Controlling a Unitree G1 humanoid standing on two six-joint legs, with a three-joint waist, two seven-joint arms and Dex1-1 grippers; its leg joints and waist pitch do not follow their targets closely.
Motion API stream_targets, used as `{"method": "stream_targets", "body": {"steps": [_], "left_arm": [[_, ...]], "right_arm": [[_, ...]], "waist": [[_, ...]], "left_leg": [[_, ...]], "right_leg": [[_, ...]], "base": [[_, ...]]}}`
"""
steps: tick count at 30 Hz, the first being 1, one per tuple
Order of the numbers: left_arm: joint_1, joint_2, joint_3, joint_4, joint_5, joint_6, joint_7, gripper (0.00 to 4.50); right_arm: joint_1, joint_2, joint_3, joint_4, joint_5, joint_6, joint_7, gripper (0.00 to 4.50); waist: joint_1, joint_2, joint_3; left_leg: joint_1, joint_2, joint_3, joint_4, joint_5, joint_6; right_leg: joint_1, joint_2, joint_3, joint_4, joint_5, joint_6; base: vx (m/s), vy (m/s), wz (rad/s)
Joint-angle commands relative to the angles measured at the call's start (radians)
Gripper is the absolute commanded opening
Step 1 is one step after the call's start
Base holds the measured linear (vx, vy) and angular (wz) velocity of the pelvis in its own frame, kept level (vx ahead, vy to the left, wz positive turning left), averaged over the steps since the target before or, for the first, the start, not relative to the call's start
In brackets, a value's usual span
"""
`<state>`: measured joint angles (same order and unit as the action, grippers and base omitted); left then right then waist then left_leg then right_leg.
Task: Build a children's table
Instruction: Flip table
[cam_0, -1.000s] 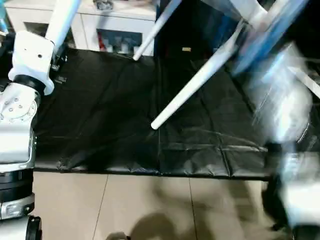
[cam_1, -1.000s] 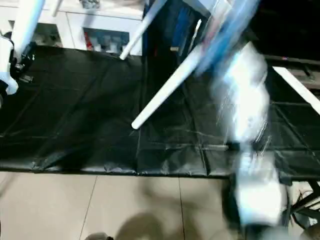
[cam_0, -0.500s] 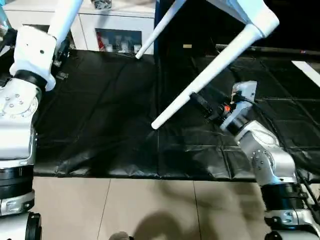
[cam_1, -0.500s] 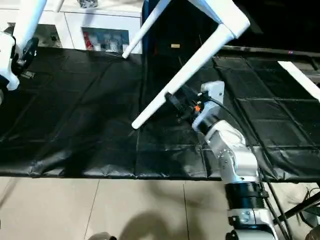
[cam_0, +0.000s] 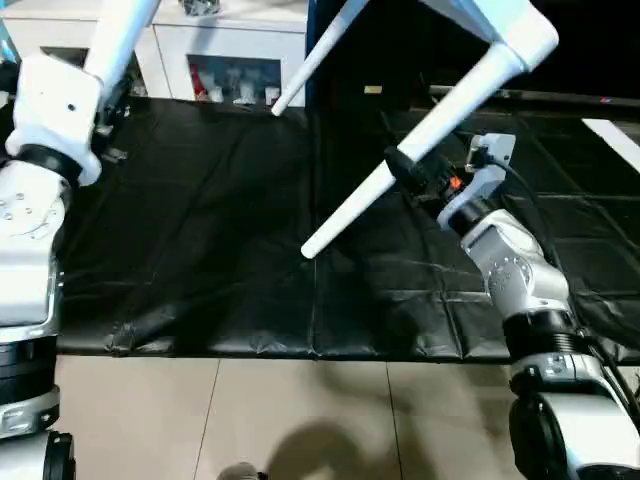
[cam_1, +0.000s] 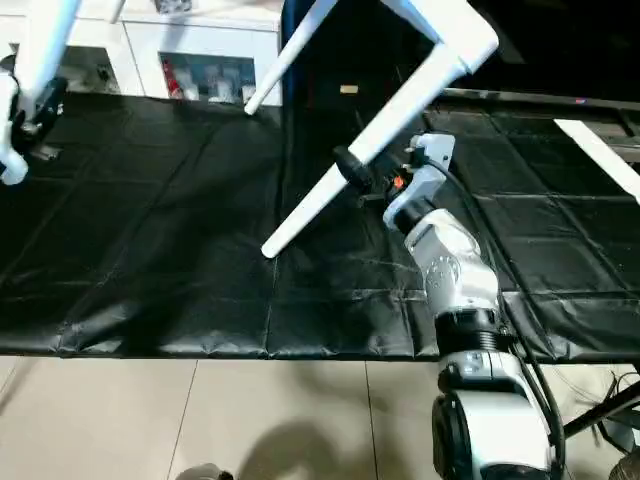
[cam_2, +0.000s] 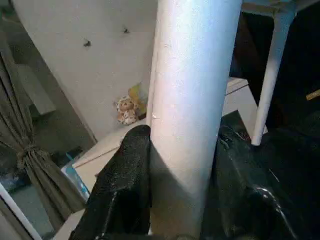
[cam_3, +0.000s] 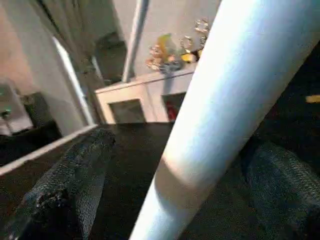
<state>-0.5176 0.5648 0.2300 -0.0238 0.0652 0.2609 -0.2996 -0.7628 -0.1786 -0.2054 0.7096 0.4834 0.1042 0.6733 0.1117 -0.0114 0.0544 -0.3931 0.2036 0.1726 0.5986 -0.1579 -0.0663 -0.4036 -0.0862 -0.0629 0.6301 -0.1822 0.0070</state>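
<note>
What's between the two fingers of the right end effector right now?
A white table leg passes between its fingers with gaps either side, as the right wrist view shows; the right end effector stands open.

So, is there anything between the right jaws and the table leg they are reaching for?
Nothing visible. The right gripper stands open, and the slanted leg already lies between its two fingers with clear gaps on both sides. The left gripper is shut on another leg.
</note>
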Motion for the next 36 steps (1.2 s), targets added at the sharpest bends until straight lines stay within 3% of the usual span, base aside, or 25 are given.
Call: {"method": "stream_targets", "body": {"steps": [1,5,6,7,8,10,11,13,14,18,21,26,33,36], "left_arm": [[0.019,-0.029,-0.056,0.025,-0.033,0.019,-0.042,1.56],[0.032,-0.058,-0.073,0.042,-0.053,0.019,-0.057,1.56],[0.038,-0.067,-0.079,0.053,-0.055,0.014,-0.06,1.56],[0.04,-0.069,-0.082,0.058,-0.054,0.011,-0.061,1.55],[0.046,-0.075,-0.09,0.074,-0.048,0.002,-0.064,1.55],[0.05,-0.079,-0.096,0.085,-0.045,-0.004,-0.066,1.54],[0.054,-0.091,-0.105,0.116,-0.041,-0.019,-0.067,1.51],[0.055,-0.094,-0.11,0.129,-0.037,-0.027,-0.066,1.5],[0.058,-0.102,-0.116,0.152,-0.035,-0.038,-0.068,1.5],[0.067,-0.116,-0.12,0.183,-0.035,-0.053,-0.066,1.5],[0.073,-0.119,-0.119,0.19,-0.031,-0.059,-0.061,1.5],[0.106,-0.124,-0.108,0.184,-0.029,-0.06,-0.05,1.5],[0.209,-0.139,-0.102,0.086,-0.025,-0.002,-0.012,1.5],[0.306,-0.166,-0.09,-0.004,-0.019,0.036,0.021,1.5]], "right_arm": [[-0.051,0.008,0.002,0.009,0.026,-0.027,0.061,4.13],[-0.056,0.008,-0.015,-0.017,0.068,-0.023,0.139,4.13],[-0.052,0.009,-0.018,-0.035,0.08,-0.019,0.161,4.13],[-0.051,0.01,-0.019,-0.041,0.083,-0.019,0.167,4.13],[-0.041,0.009,-0.014,-0.071,0.09,-0.007,0.184,4.13],[-0.034,0.008,-0.011,-0.092,0.094,0.002,0.196,4.13],[-0.011,0.009,0.001,-0.158,0.105,0.025,0.221,4.13],[0.001,0.01,0.007,-0.189,0.111,0.037,0.229,4.13],[0.028,0.008,0.025,-0.256,0.119,0.059,0.244,4.13],[0.076,0.002,0.056,-0.357,0.125,0.086,0.247,4.13],[0.099,0.001,0.068,-0.401,0.13,0.106,0.244,4.13],[0.143,0.004,0.082,-0.457,0.114,0.125,0.239,4.13],[0.176,-0.003,0.112,-0.434,0.042,0.09,0.215,4.13],[0.183,-0.004,0.107,-0.394,0.004,0.054,0.191,4.13]], "waist": [[-0.005,0.011,-0.07],[0.001,0.013,-0.072],[0.001,0.02,-0.072],[0.001,0.015,-0.072],[0.002,0.019,-0.073],[0.002,0.016,-0.074],[0.003,0.022,-0.074],[0.004,0.018,-0.08],[0.005,0.023,-0.082],[0.012,0.023,-0.083],[0.022,0.025,-0.081],[0.023,0.019,-0.079],[0.016,0.019,-0.071],[0.013,0.017,-0.066]], "left_leg": [[0.028,0.02,-0.006,-0.077,-0.334,-0.048],[0.029,0.021,-0.004,-0.076,-0.312,-0.036],[0.028,0.02,-0.005,-0.075,-0.31,-0.037],[0.027,0.02,-0.005,-0.076,-0.308,-0.035],[0.027,0.021,-0.006,-0.076,-0.302,-0.034],[0.026,0.02,-0.005,-0.076,-0.293,-0.031],[0.026,0.02,-0.005,-0.076,-0.282,-0.03],[0.024,0.02,-0.006,-0.073,-0.25,-0.023],[0.023,0.021,-0.006,-0.071,-0.224,-0.016],[0.024,0.022,-0.005,-0.069,-0.192,-0.006],[0.029,0.025,-0.004,-0.071,-0.213,-0.014],[0.025,0.025,-0.006,-0.076,-0.234,-0.026],[0.029,0.026,-0.005,-0.081,-0.313,-0.043],[0.028,0.031,-0.008,-0.087,-0.347,-0.052]], "right_leg": [[0.027,-0.046,0.036,-0.077,-0.246,-0.19],[0.029,-0.047,0.036,-0.076,-0.227,-0.193],[0.028,-0.046,0.036,-0.074,-0.221,-0.194],[0.031,-0.045,0.035,-0.075,-0.212,-0.193],[0.031,-0.045,0.034,-0.073,-0.205,-0.194],[0.033,-0.045,0.034,-0.073,-0.193,-0.189],[0.033,-0.043,0.034,-0.074,-0.182,-0.187],[0.037,-0.044,0.033,-0.068,-0.127,-0.191],[0.036,-0.043,0.032,-0.063,-0.085,-0.198],[0.037,-0.042,0.031,-0.059,-0.027,-0.206],[0.035,-0.043,0.031,-0.062,-0.049,-0.208],[0.039,-0.045,0.032,-0.063,-0.068,-0.196],[0.031,-0.047,0.035,-0.08,-0.195,-0.174],[0.029,-0.049,0.035,-0.082,-0.238,-0.168]], "base": [[0.0,0.0,0.0],[0.0,0.0,0.0],[0.0,0.0,0.0],[0.0,0.0,0.0],[0.0,0.0,0.0],[0.0,0.0,0.0],[0.0,0.0,0.0],[0.0,0.0,0.0],[0.0,0.0,0.0],[0.0,0.0,0.0],[0.0,0.0,0.0],[0.0,0.0,0.0],[0.0,0.0,0.0],[0.0,0.0,0.0]]}}
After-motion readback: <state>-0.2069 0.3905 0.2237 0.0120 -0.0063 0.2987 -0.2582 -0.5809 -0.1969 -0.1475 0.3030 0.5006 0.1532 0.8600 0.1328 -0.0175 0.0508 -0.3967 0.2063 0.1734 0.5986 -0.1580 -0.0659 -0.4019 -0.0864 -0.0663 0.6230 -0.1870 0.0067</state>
